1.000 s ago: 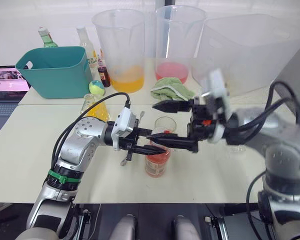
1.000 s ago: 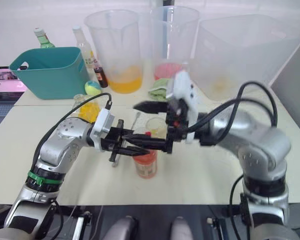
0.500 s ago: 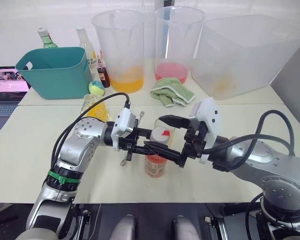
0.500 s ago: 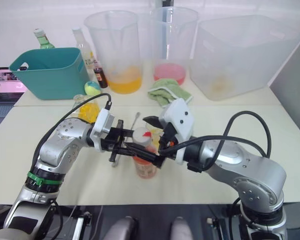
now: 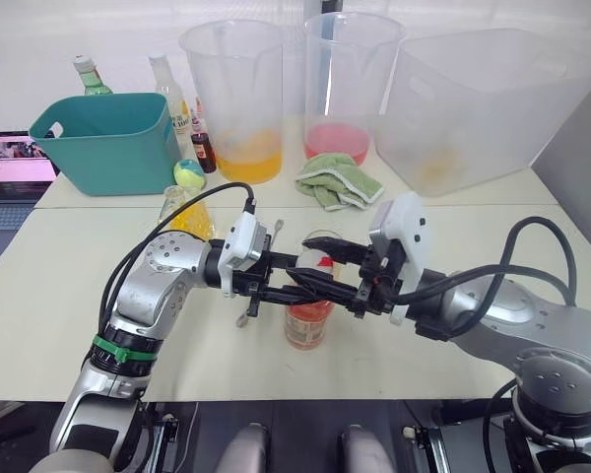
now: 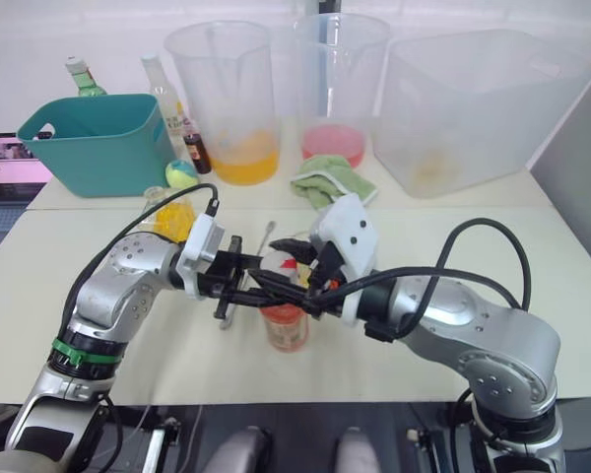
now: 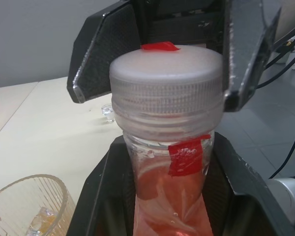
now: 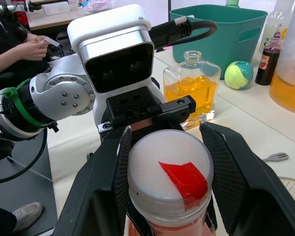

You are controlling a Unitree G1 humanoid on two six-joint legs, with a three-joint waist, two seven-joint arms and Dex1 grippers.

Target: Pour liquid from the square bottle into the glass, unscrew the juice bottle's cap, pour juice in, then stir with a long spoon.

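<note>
Left arm reaches in low, its left gripper (image 5: 294,287) clamped on the juice bottle (image 5: 306,320), upright near the tabletop's (image 5: 59,276) front edge. Right arm stretches across; right gripper (image 8: 168,162) half closed, fingers closing on the cap (image 8: 169,177).

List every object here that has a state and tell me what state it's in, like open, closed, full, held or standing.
juice bottle: upright on the table, gripped at the neck by the left claw, part full of pink juice.
cap: on the bottle.
right claw: half closed and still closing, a finger on either side of the cap.
square bottle: upright, unheld, part full of yellow liquid.
glass: upright beside the juice bottle.
</note>
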